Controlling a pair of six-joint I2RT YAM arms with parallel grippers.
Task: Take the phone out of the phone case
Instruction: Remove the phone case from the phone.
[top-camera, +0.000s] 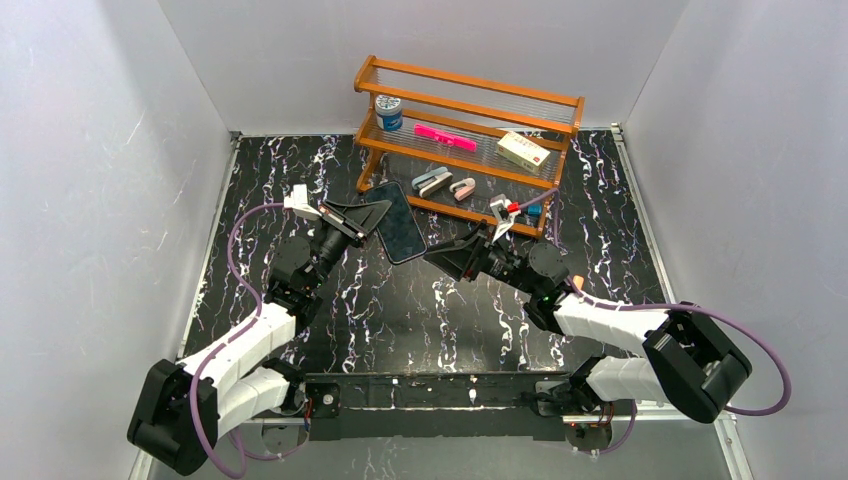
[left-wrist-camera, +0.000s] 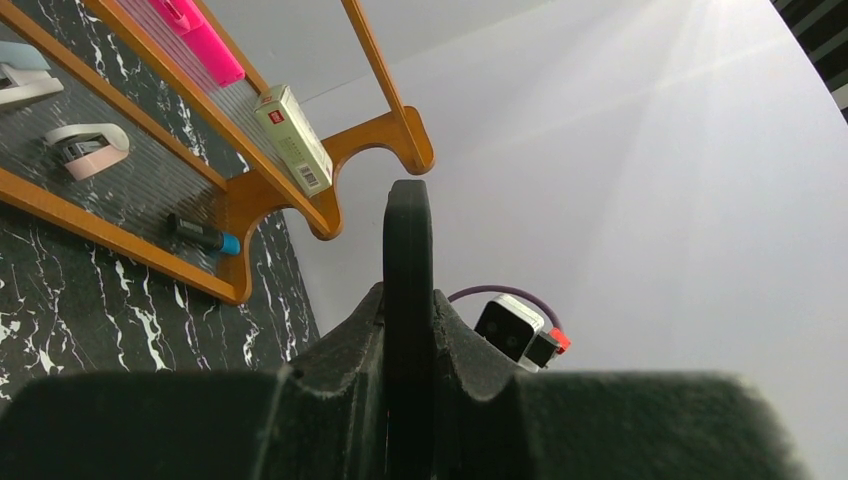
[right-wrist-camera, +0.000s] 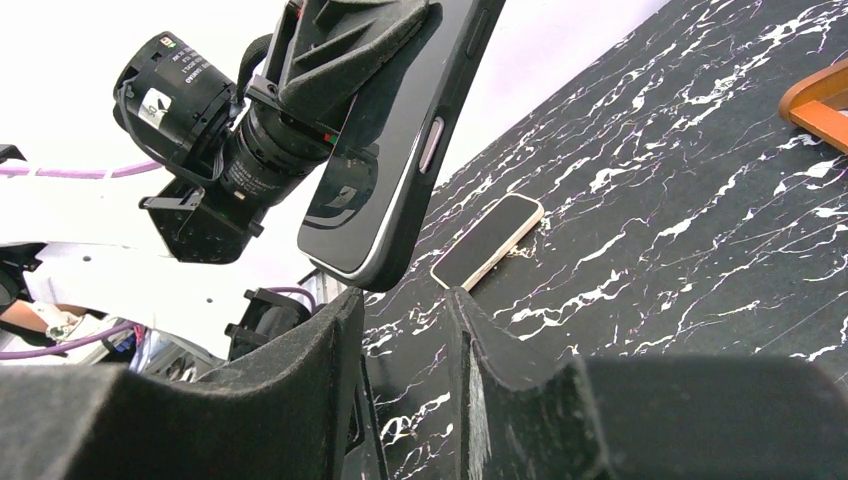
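Note:
A dark phone with a silver rim sits in a black case (top-camera: 400, 225). My left gripper (top-camera: 362, 215) is shut on its left end and holds it in the air above the marble table. In the left wrist view the cased phone (left-wrist-camera: 408, 230) stands edge-on between the closed jaws of my left gripper (left-wrist-camera: 408, 295). In the right wrist view the phone (right-wrist-camera: 385, 150) hangs tilted, screen side toward the left. My right gripper (right-wrist-camera: 405, 295) is open and empty, its tips just under the phone's lower corner and apart from it. In the top view it (top-camera: 432, 252) sits at the phone's near right corner.
A wooden rack (top-camera: 470, 130) at the back holds a blue-lidded jar (top-camera: 388, 112), a pink item (top-camera: 445, 137), a small box (top-camera: 523, 150), two staplers and a marker (top-camera: 530, 209). A small flat dark slab with a pale rim (right-wrist-camera: 490, 240) lies on the table below the phone.

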